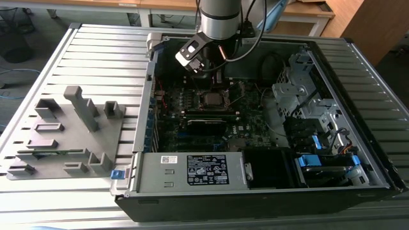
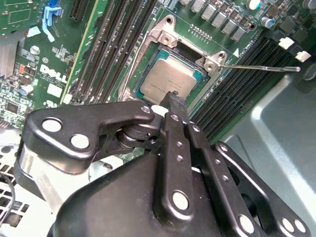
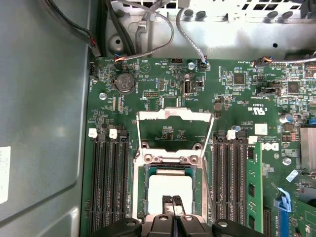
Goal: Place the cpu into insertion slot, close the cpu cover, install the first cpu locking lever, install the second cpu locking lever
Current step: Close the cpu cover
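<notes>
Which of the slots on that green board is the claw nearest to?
The square insertion slot in the middle, holding the silver cpu; the gripper is right over it. The long black memory slots flank it.

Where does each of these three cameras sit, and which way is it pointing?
Exterior view: off the arm, high up, looking down into the open case on the table; the arm reaches in.
First wrist view: on the arm, facing the board squarely; the tool shows its tips at the cpu, beside the open cover.
Second wrist view: on the arm, looking slantwise past the tool's black links at the cpu.
Shared: both wrist views show the tool's tips at the cpu.
</notes>
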{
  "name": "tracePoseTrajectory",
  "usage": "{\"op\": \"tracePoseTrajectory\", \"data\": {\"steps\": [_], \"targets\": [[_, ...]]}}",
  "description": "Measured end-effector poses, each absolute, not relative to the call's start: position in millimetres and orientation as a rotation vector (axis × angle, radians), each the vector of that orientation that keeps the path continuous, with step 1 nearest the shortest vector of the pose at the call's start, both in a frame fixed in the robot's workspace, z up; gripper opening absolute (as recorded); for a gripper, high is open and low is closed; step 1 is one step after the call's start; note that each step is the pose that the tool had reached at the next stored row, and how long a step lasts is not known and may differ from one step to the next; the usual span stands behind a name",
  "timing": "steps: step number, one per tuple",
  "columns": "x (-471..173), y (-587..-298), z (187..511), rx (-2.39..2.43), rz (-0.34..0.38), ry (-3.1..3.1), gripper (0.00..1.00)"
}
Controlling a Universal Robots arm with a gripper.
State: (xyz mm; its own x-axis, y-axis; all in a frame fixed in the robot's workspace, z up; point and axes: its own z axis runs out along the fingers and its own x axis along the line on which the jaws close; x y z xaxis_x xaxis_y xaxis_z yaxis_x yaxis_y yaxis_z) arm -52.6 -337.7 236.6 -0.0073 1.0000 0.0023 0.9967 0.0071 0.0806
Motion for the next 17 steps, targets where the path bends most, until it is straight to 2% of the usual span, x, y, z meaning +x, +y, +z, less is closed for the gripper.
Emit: {"op": "tracePoseTrajectory", "data": {"steps": [17], "targets": [[-53,-338,265,2.174,0.090,2.190,0.11]]}}
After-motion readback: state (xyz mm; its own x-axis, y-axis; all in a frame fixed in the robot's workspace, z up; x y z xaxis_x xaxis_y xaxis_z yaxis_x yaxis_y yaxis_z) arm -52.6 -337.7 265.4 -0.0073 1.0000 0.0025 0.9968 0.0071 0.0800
